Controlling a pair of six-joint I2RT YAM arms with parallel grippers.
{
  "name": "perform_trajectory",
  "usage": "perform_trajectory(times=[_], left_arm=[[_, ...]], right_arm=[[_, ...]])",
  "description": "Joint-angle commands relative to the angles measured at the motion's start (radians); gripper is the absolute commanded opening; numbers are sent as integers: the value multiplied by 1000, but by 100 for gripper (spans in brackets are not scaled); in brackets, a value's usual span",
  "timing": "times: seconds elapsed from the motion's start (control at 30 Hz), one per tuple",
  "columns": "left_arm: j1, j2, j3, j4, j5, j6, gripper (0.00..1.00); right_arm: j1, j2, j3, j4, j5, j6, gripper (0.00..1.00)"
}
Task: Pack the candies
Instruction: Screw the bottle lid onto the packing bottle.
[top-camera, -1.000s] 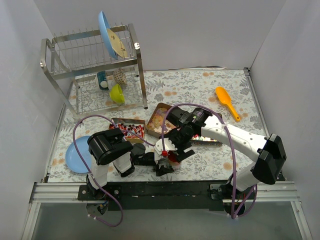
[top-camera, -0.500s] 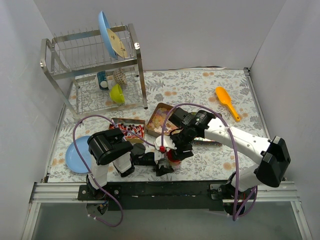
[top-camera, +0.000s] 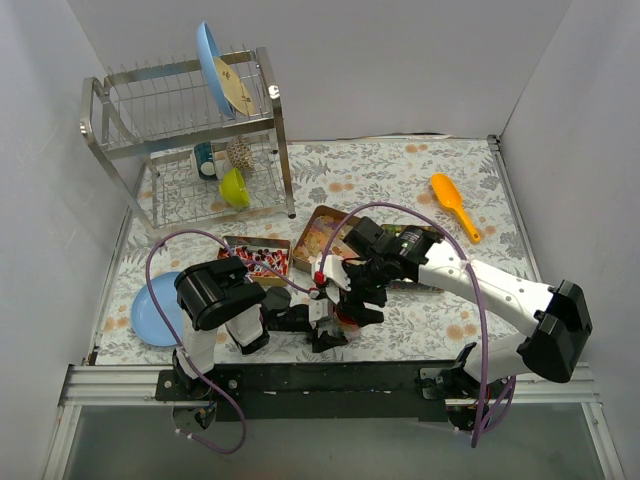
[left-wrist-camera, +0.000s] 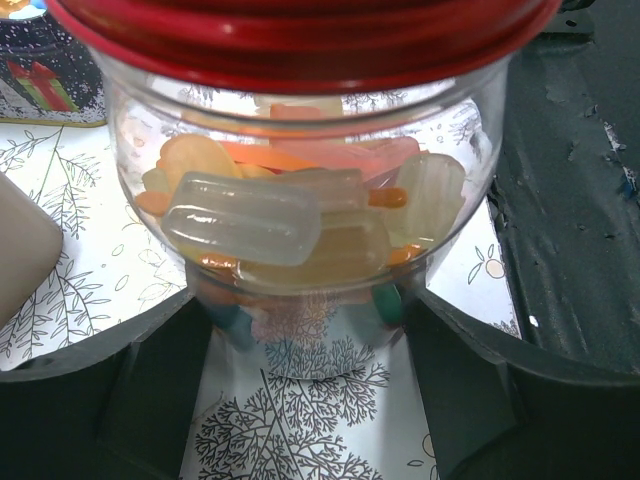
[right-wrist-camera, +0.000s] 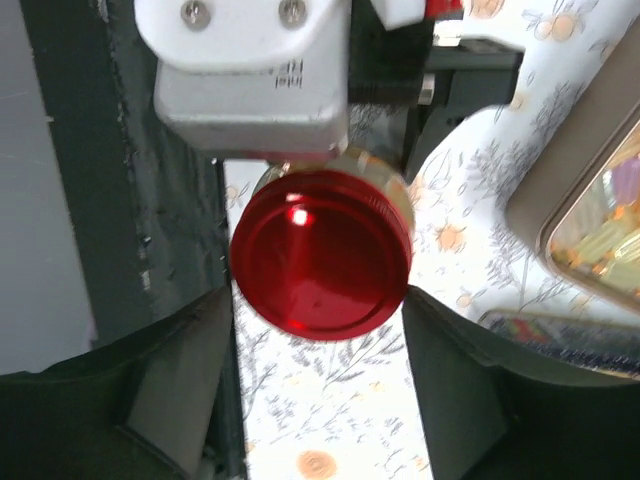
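Right gripper (right-wrist-camera: 318, 300) straddling red lid (right-wrist-camera: 320, 255), left gripper (left-wrist-camera: 300, 312) clasping jar (left-wrist-camera: 478, 120) of candies (left-wrist-camera: 245, 220)

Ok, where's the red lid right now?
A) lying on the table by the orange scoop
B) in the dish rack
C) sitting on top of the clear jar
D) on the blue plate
C: the left wrist view shows the red lid capping the clear jar of candies, and the right wrist view looks straight down on it, flanked by the fingers of the right gripper.

White-black arms (top-camera: 470, 278), seemingly purple cables (top-camera: 150, 262)
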Motion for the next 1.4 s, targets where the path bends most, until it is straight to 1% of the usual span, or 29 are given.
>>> perform_trajectory(times=[0.0,0.07,0.2,0.27,0.33,0.37,0.4,0.43,0.47,0.5,0.63,0.77,0.8,0.87,0.9,1.0,1.07,1.2,1.37], left_arm=[[-6,23,-32,-12,-45,34,0],[-4,23,-31,-18,-30,34,0],[-4,21,-28,-30,-21,30,0],[-6,21,-25,-33,-19,28,0],[-6,21,-23,-41,-18,27,0],[-4,20,-22,-44,-18,27,0],[-4,18,-21,-49,-18,27,0],[-4,15,-21,-53,-16,27,0],[-4,14,-20,-58,-18,30,0],[-4,14,-20,-62,-19,31,0],[-6,13,-18,-69,-18,31,0],[-4,17,-17,-72,-19,31,0],[-6,18,-15,-72,-21,31,0],[-4,17,-15,-73,-22,31,0],[-4,17,-15,-75,-22,31,0],[-6,18,-14,-78,-22,33,0],[-6,20,-14,-78,-22,33,0],[-4,21,-12,-82,-22,33,0],[-6,20,-14,-81,-30,34,0]], right_arm=[[3,-10,101,-140,14,57,82],[-2,-22,155,-199,18,43,84],[-13,-62,179,-228,31,25,86],[-22,-70,182,-205,18,19,83],[-27,-43,201,-191,-31,11,75],[-27,-29,210,-187,-48,0,69],[-27,-12,231,-176,-67,-4,50],[-27,25,244,-176,-79,-18,35],[-28,45,256,-177,-88,-32,14],[-28,60,267,-156,-76,-32,2],[-33,109,262,-122,-62,-83,1],[-39,146,287,-133,-85,-124,1],[-39,151,293,-134,-94,-127,6],[-39,159,300,-145,-108,-135,25],[-40,159,302,-151,-122,-136,47],[-48,160,311,-194,-180,-179,71],[-51,163,320,-243,-214,-231,73],[-51,182,317,-286,-269,-274,75],[-51,206,302,-309,-274,-311,76]])
